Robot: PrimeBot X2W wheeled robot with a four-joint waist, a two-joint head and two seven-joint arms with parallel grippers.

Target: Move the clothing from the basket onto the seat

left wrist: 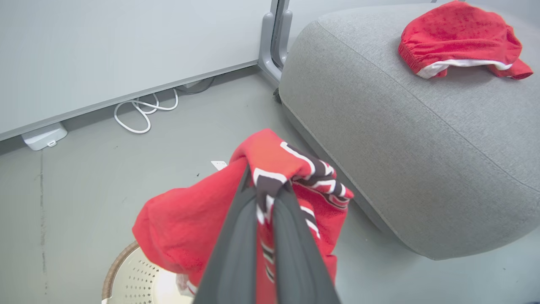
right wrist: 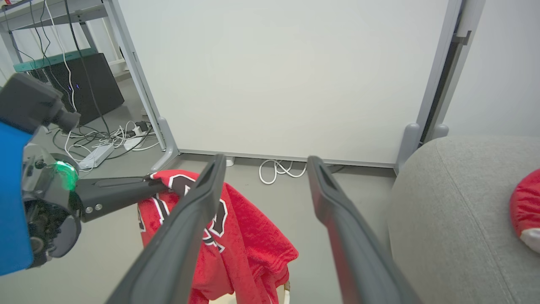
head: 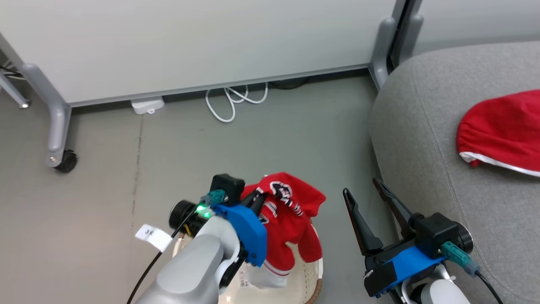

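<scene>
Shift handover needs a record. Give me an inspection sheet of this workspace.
Surface: grey floor, concrete-like.
Job's things: jersey held above basket, hem hanging over it; plain red garment lying on seat.
Clutter: white box at the partition's foot.
Grippers: left gripper shut on jersey; right gripper open, empty, between basket and seat.
Cables: white cable looped on floor below partition.
Surroundings: white partition on castor legs.
</scene>
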